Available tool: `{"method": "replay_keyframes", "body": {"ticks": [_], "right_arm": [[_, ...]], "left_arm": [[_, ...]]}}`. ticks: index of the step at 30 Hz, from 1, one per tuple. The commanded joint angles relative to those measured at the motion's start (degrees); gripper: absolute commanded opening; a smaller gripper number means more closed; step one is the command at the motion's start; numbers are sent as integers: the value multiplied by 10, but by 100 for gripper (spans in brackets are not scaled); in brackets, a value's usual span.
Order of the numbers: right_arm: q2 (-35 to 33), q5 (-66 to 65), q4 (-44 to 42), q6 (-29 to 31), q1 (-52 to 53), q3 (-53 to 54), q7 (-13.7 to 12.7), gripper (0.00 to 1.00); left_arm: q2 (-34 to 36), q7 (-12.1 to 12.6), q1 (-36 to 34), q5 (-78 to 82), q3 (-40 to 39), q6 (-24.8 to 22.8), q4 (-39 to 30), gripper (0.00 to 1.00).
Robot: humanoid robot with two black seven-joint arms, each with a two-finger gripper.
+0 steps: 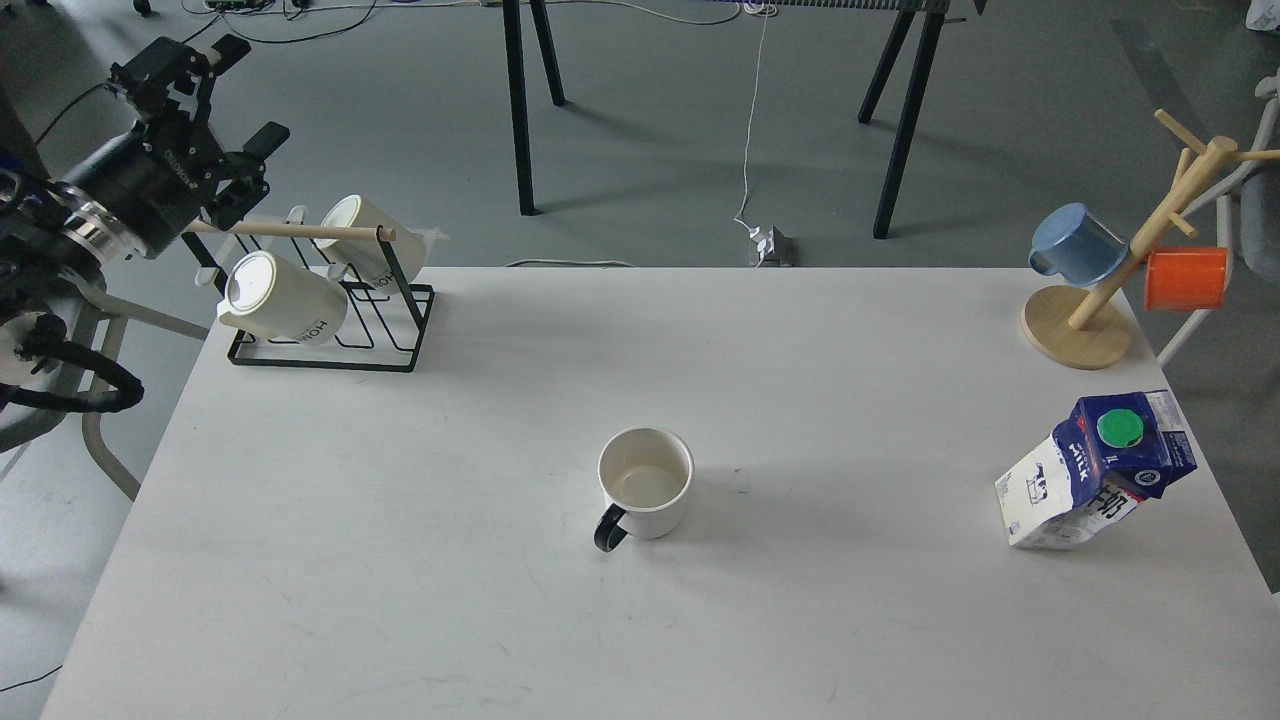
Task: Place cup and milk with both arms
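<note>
The cup, a white mug with a black loop handle, stands upright and free near the middle of the white table, handle toward the front left. The milk, a blue and white carton with a green cap, stands near the table's right edge. My left gripper is open and empty, raised beyond the table's far left corner, far from the cup. My right arm is out of view.
A black wire rack with two cream mugs stands at the back left, just below my left gripper. A wooden mug tree with a blue mug and an orange mug stands at the back right.
</note>
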Motion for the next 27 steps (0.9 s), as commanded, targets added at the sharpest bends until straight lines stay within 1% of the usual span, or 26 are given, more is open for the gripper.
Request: {"method": "replay_keyframes", "body": {"ticks": [1,8,14,21,27], "right_arm": [[51,-9,27,0,-23,-26,0,97],[106,-26,87,0,-14,-120,0,98],[155,-65,105,0,5,-130,0,98],[156,-67,103,0,28,-122,0,98],[157,-67,100,0,69,-128,0,98]], "left_arm": [[1,0,3,1,0,0,0,91],[0,0,3,2,1,0,0,91],[0,0,4,3,1,0,0,91],[2,0,20,4,2,0,0,91],[0,0,29,4,4,0,-1,91]]}}
